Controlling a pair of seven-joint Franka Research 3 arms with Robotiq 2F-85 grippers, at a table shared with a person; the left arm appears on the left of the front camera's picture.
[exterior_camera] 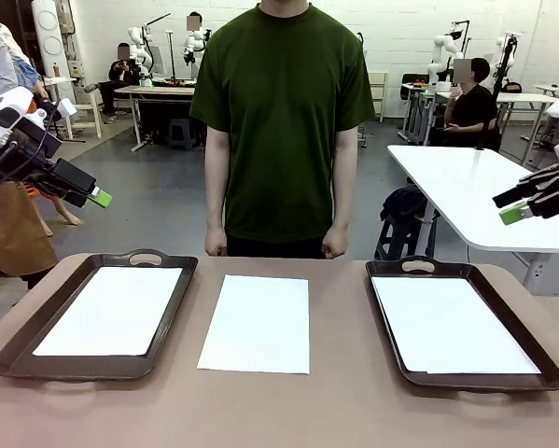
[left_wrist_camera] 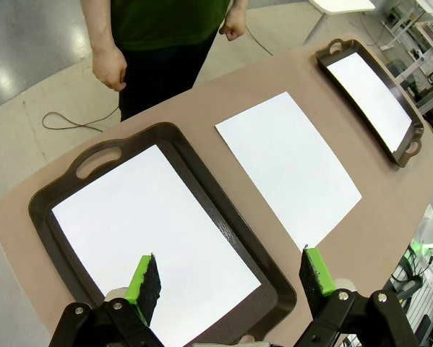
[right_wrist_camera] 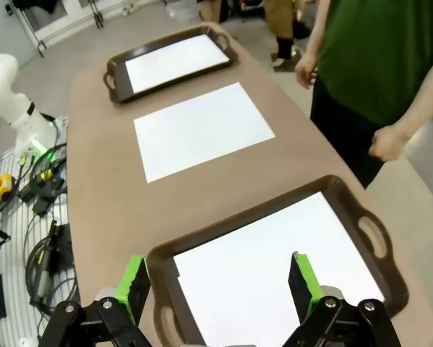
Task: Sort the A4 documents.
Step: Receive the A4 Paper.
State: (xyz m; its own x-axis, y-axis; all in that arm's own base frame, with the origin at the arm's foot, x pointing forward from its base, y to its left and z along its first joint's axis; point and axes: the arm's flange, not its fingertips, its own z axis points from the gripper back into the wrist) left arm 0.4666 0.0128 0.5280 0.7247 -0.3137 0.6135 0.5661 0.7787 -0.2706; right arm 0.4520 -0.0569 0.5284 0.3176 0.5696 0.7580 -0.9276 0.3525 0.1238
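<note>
Lying flat between two dark trays (exterior_camera: 18,353), one A4 sheet (exterior_camera: 257,324) is resting on the brown surface (exterior_camera: 335,401); each tray is holding another sheet. The left pincer (exterior_camera: 99,198) and right pincer (exterior_camera: 512,213) are hovering released above the surface's sides.

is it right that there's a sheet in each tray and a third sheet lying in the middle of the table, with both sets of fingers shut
Not quite: the fingers are open on both the left gripper and the right gripper, as each wrist view shows. The rest holds: a sheet in the left tray, one in the right tray, and the middle sheet on the table.
</note>
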